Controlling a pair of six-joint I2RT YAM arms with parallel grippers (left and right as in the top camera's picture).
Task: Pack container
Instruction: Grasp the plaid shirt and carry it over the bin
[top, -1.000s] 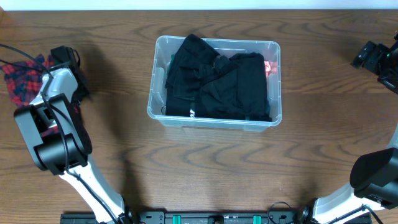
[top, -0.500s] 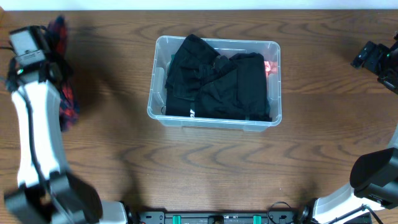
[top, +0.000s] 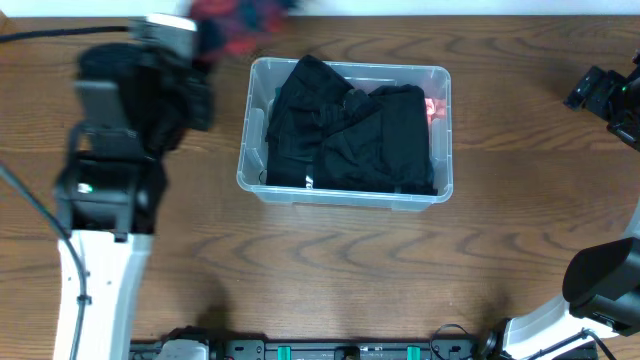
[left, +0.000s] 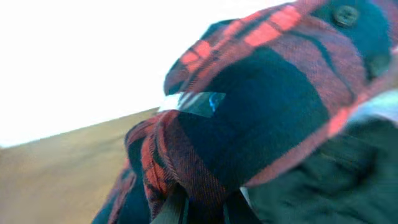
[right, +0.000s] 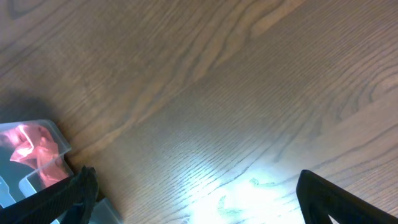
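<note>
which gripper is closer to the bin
Left. The left gripper, holding a plaid shirt, is by the container's far-left corner; the right gripper is well off its right side.

A red-and-navy plaid cloth (top: 238, 18) hangs blurred at the counter's far edge.
Mid-counter, the clear rectangular plastic container (top: 344, 196) holds black folded garments (top: 350, 130).

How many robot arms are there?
2. The left arm is on the left, beside the container, holding a red checked shirt up in the air. The right arm is far over on the right, away from the container. None seem hidden.
</note>
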